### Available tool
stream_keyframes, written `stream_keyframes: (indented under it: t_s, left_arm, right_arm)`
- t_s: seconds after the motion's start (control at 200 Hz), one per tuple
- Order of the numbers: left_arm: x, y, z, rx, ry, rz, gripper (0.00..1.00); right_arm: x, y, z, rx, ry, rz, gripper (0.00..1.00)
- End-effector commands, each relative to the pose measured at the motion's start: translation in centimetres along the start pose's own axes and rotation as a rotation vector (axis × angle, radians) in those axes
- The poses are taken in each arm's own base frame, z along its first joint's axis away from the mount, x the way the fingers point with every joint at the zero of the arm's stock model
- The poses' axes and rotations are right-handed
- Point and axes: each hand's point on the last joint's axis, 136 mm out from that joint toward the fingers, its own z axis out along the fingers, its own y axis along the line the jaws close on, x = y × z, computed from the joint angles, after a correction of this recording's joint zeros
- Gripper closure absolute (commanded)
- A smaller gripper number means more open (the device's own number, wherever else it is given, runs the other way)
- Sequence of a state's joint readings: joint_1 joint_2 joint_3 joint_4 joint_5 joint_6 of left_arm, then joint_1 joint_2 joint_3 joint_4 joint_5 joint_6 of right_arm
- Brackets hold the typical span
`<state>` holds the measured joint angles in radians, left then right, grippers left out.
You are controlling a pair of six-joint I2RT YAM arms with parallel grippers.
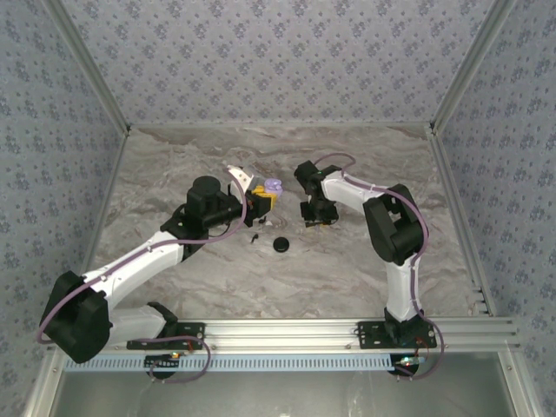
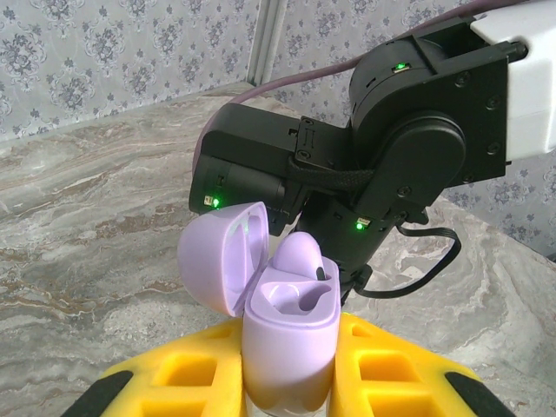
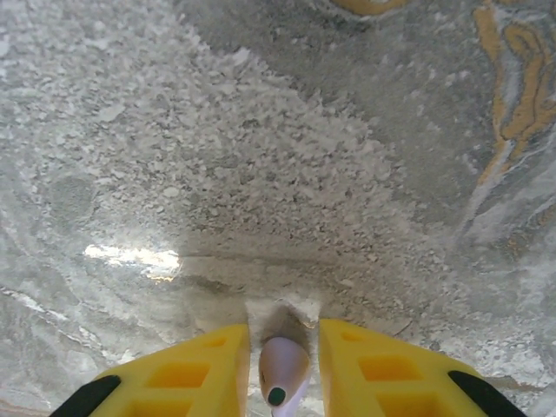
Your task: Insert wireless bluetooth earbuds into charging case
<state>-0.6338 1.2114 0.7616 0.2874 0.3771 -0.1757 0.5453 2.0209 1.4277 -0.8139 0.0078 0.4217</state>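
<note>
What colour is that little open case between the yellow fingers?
Pale lilac all over; the case shows best in the left wrist view.

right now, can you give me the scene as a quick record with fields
left gripper: shut on the charging case
lid: open, flipped to one side
inside case: seated earbud in one slot; empty slot next to it
right gripper: low over the table, fingers either side of the second earbud; grip unclear
loose on table: black disc, small black piece near it, not touching
</note>
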Motion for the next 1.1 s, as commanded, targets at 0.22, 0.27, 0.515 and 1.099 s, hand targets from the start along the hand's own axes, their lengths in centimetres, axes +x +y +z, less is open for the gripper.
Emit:
stream_keyframes:
  t_s: [0.22,0.27,0.515,1.099]
  left_arm:
    - [-1.1,0.1,-0.2,-0.005,-0.03,0.015,0.79]
    - [-1.1,0.1,-0.2,-0.005,-0.031,0.016,0.78]
    - [-1.2,0.0,-0.2,-0.004,-0.03,0.017,0.79]
    - [1.7,2.5,1.1,-0.104,0.056,-0.079,0.79]
  right_arm:
    - [1.0,1.8,0.3,-0.015,0.053,-0.089,0.73]
    - [0.9,1.7,0.3,-0.003,0.051,-0.095,0.73]
    - [0.9,1.4,0.7,0.026,0.057,-0.089,0.76]
    - [-1.9,-0.3,-3.9,0.03,-0.177,-0.139,0.83]
